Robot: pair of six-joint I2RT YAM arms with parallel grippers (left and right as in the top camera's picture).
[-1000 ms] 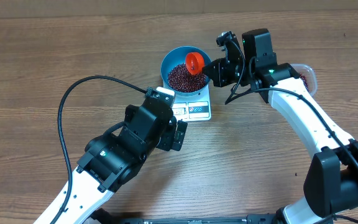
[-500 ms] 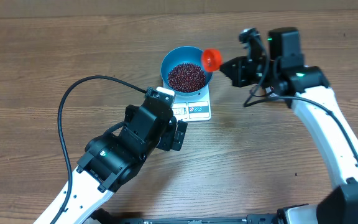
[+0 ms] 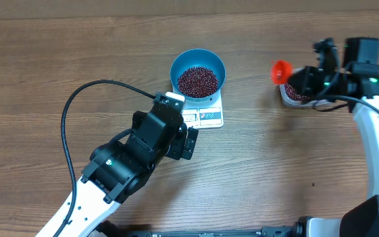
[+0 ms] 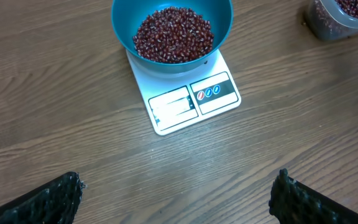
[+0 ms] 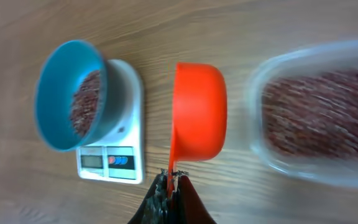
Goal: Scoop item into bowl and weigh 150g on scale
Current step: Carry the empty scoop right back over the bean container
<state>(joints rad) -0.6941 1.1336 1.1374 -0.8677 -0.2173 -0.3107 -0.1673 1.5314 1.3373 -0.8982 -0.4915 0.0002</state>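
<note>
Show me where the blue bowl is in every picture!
Overhead: the blue bowl is in the upper middle, sitting on the white scale.
Left wrist: the bowl is at the top centre, with the scale sticking out below it.
Right wrist: the bowl is on the left, seen sideways, on the scale.
Shared landmark: the white scale under the bowl shows in all three views.

No words, brand names or numbers can be read anywhere. The white scale [image 4: 166, 127] carries two panels along its front edge: a pale display window [image 4: 173, 107] with no legible digits, and a dark label [image 4: 226, 88] bearing three small round symbols [image 4: 209, 92], one red and two blue, too small to decipher.
</note>
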